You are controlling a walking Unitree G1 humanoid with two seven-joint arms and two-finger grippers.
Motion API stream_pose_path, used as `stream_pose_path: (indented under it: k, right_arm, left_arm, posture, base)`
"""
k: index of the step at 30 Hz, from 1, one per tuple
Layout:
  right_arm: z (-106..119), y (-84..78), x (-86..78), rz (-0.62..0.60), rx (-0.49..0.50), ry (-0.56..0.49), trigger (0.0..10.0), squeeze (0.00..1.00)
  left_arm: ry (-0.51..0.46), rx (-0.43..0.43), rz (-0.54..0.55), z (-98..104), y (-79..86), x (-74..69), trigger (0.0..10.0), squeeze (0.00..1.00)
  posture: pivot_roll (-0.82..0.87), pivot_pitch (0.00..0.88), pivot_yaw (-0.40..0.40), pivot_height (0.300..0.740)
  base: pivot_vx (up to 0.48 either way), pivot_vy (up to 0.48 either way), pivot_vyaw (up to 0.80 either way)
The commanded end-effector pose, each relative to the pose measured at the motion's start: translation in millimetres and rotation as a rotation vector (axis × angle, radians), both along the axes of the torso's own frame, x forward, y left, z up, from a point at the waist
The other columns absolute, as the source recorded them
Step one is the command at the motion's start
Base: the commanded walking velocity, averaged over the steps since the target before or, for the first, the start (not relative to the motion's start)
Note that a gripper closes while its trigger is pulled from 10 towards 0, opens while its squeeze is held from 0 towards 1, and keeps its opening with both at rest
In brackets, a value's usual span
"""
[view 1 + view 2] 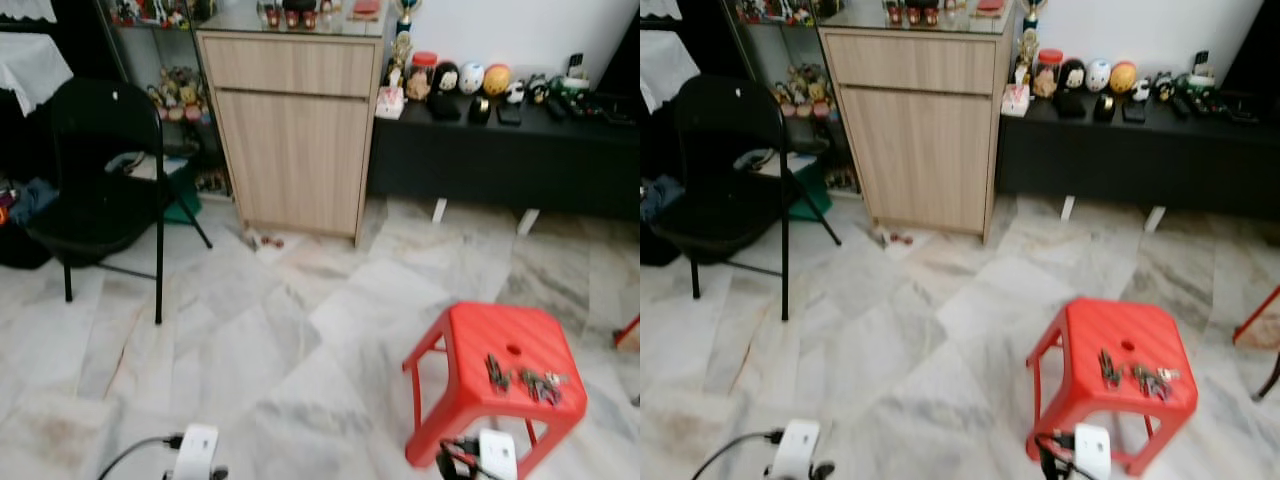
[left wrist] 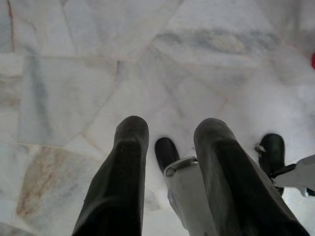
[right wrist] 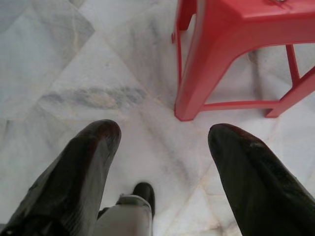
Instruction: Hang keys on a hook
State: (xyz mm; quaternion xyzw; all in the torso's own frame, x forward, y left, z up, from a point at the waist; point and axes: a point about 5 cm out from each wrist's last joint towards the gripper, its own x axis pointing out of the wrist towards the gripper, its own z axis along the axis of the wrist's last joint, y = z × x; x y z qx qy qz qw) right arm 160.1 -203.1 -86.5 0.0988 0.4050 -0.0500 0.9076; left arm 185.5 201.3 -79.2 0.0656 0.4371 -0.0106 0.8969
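I judge the small dark metal keys [image 1: 524, 378] on the red plastic stool [image 1: 470, 340] light, loose, slippery; I'd pinch their ring. They lie well beyond my right gripper [image 3: 162, 147], jaws wide; left gripper [image 2: 170, 140] jaws narrower, empty.

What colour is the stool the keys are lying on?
Red. The stool with the keys on top shows best in the left eye view.

Black folding chair [image 1: 95, 190] beside wooden cabinet [image 1: 295, 135]; figurines [image 1: 470, 78], perhaps.

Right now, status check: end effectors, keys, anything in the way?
Left end effector open, over bare floor. Right end effector open, low beside the stool. Keys lie on the stool top, ungrasped. No hook in sight.
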Motion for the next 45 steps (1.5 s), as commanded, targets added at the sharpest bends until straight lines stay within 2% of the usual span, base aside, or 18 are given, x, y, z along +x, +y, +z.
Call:
stream_pose_path:
  k: [1,15,22,29,45]
  right_arm:
    - [1.5,-3.0,1.8,-0.019,-0.007,-0.013,10.0,0.0]
    - [1.4,-3.5,1.4,-0.037,0.0,-0.015,10.0,0.0]
    - [1.1,-3.4,1.0,-0.031,-0.001,-0.011,10.0,0.0]
    - [1.3,-3.5,1.2,-0.031,-0.002,-0.014,10.0,0.0]
    - [1.9,-4.2,1.4,-0.036,-0.006,-0.024,10.0,0.0]
  left_arm:
    - [0.007,0.006,-0.009,-0.9,0.4,-1.9,10.0,0.0]
    - [0.008,0.004,-0.004,-1.3,0.4,-2.9,10.0,0.0]
    - [0.011,0.006,-0.003,-1.8,0.7,-3.9,10.0,0.0]
    - [0.013,0.009,0.004,-1.9,1.5,-4.2,10.0,0.0]
    - [0.012,-0.004,0.04,-2.0,3.5,-5.1,10.0,0.0]
  posture:
    - [0.01,0.0,-0.02,0.74]
    - [0.01,0.0,-0.023,0.74]
    - [0.01,0.0,-0.021,0.74]
    - [0.01,0.0,-0.022,0.74]
    - [0.01,0.0,-0.024,0.74]
  base:
    - [0.0,-0.27,0.0]
    - [0.0,-0.268,0.0]
    - [0.0,-0.267,-0.65]
    - [0.0,0.0,-0.66]
    - [0.0,0.0,0.0]
